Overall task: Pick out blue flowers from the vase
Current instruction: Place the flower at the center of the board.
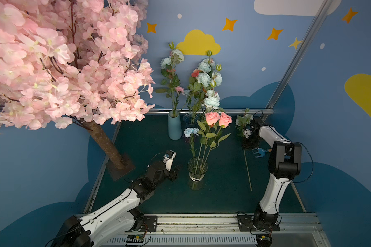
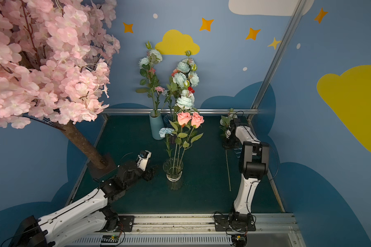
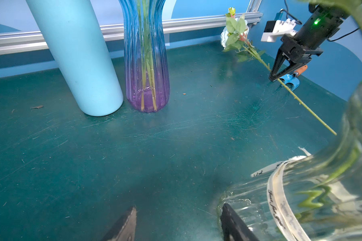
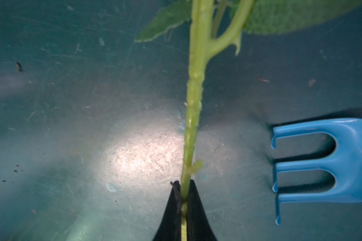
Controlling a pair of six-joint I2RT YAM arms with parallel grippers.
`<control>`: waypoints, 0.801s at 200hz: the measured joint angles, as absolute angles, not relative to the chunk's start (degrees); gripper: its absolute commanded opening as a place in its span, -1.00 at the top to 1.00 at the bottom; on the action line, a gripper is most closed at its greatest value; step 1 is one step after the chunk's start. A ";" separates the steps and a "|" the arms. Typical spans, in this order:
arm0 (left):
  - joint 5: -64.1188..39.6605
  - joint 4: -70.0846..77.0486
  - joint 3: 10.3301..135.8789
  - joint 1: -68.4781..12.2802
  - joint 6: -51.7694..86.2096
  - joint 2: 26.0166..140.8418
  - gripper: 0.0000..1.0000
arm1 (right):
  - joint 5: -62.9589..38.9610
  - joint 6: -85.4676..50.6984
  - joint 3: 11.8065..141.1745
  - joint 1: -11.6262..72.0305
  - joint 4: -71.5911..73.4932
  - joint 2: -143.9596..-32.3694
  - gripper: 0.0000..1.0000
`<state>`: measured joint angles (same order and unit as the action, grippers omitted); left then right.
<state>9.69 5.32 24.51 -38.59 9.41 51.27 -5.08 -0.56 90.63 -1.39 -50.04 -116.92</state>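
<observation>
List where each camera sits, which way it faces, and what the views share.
Top views: high above the front rail, looking down over the table toward the back wall; the left arm and right arm show.
Left wrist: low behind the open left gripper, facing the light blue vase and ribbed vase; its fingertips show.
Right wrist: close above the table, looking along the blue-flower stem pinched in the shut right gripper; fingertips show.
Shared: both wrist views show that stem and the blue rake.
</observation>
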 measured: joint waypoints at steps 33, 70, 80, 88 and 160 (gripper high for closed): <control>9.72 5.32 24.51 -38.50 9.43 51.27 -0.30 | -5.15 -0.56 90.89 -1.37 -50.13 -118.67 1.00; 9.72 5.32 24.51 -38.50 9.43 51.27 -0.30 | -5.15 -0.56 91.09 -1.02 -50.63 -121.14 0.89; 9.72 5.32 24.51 -38.46 9.43 51.27 -0.30 | -5.13 -0.62 91.09 -1.02 -50.74 -121.21 0.72; 9.69 5.32 24.51 -38.39 9.43 51.27 -0.30 | -5.15 -0.64 91.15 -1.02 -50.85 -121.21 0.63; 9.69 5.32 24.51 -38.37 9.43 51.27 -0.30 | -5.65 -1.37 87.61 0.38 -47.59 -116.31 -0.01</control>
<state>9.69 5.32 24.51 -38.37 9.43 51.27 -5.65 -1.37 87.61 0.38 -47.59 -116.31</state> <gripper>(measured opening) 0.650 0.476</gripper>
